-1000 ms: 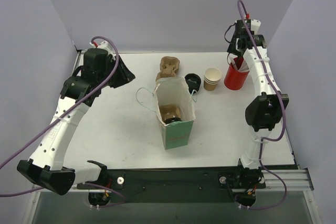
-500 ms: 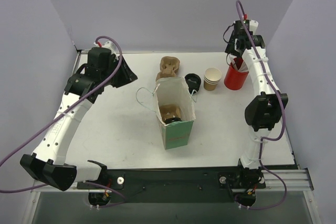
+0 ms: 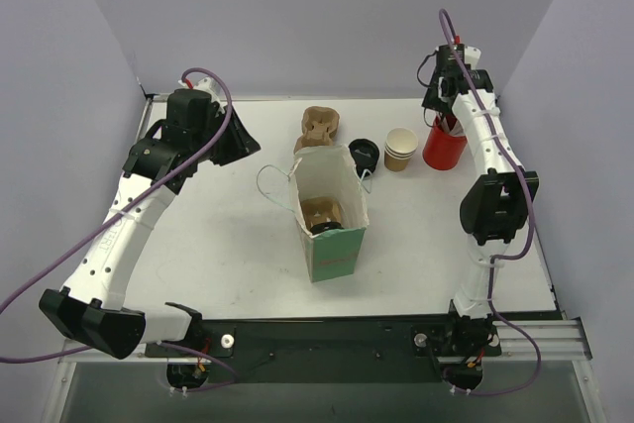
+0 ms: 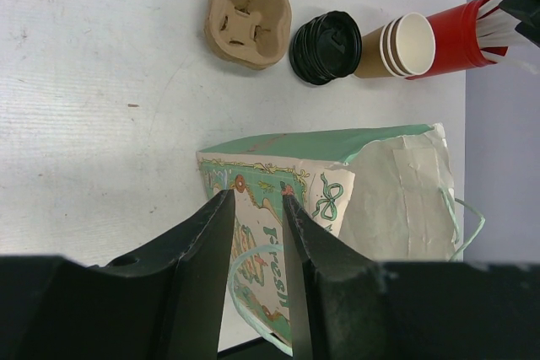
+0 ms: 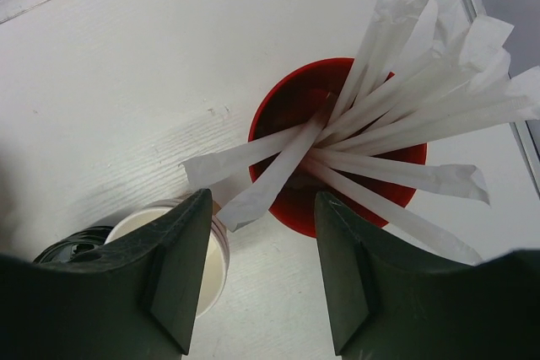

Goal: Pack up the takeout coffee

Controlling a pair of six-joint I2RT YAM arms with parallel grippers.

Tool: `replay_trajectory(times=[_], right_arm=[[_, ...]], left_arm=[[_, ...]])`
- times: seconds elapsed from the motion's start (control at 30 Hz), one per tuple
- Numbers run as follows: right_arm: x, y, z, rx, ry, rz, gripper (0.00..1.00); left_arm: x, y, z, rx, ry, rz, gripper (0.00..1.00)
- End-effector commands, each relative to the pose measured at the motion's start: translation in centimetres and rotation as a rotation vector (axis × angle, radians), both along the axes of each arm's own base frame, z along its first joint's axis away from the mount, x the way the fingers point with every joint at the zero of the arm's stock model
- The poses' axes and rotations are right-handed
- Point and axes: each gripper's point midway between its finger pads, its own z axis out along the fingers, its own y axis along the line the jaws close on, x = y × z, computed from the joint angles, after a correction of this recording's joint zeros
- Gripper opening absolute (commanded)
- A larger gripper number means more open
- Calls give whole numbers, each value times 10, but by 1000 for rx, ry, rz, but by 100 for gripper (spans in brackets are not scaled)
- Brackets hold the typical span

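Note:
The takeout coffee [image 3: 323, 227] shows as a black lid in a brown holder, down inside the upright green paper bag [image 3: 334, 245] at the table's middle. My left gripper [image 3: 241, 143] hangs to the left of the bag and apart from it. In the left wrist view its gripper [image 4: 257, 201] has a narrow gap with nothing in it, and the bag [image 4: 278, 174] lies beyond. My right gripper [image 3: 443, 108] hovers open over the red cup [image 3: 445, 146]. In the right wrist view the gripper [image 5: 263, 201] stands above the white wrapped sticks [image 5: 396, 124].
Behind the bag lie a cardboard cup carrier [image 3: 319, 128], a stack of black lids [image 3: 363, 154] and a stack of lidless tan cups [image 3: 400, 149]. The red cup stands near the table's [image 3: 198, 235] back right edge. The bag's handle loops [image 3: 272, 185] stick out to its left and right.
The left arm has barely moved. The right gripper has come down slightly above the red cup, and its jaws have narrowed a bit.

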Motion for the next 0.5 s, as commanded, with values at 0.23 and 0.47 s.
replay_trajectory(times=[0.23, 0.47], right_arm=[[0, -5, -8, -31, 16, -24, 44], [6, -9, -10, -57, 19, -25, 38]], left_arm=[[8, -4, 29, -45, -81, -8, 39], [9, -4, 27, -45, -77, -8, 39]])
